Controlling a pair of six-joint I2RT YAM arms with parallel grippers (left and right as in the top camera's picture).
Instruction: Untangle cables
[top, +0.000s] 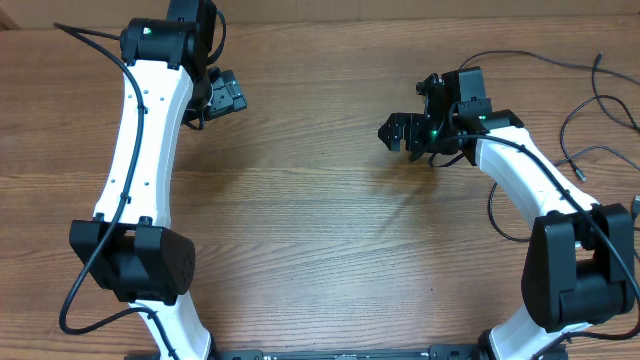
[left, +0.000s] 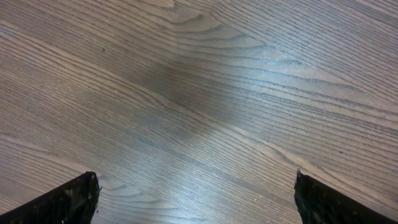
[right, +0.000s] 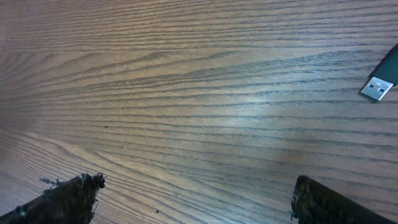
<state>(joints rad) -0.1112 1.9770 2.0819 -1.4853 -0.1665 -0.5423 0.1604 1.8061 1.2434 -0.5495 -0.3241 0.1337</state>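
**Both jaws wide, cables off to the right**

At the left, the left arm (top: 140, 150) reaches up the wooden worktop (top: 320, 250). The left jaws stand wide apart and grip nothing; its wrist view shows wood grain between two black fingertips (left: 68, 202).

Right of centre, the right arm (top: 520, 170) bends inward (a green light (top: 435, 128) glows at its wrist). The right jaws point left, also spread wide and holding nothing.

The cables (top: 562, 140) lie at the far right of the worktop, beyond the right arm. They are thin black cords in loose loops that cross one another, and they run off the frame edge, so their number cannot be told. Neither pair of jaws touches them.

One silver USB plug (right: 377, 89) on a black housing lies flat on the wood at the right edge of the right wrist view, well apart from the fingertips.
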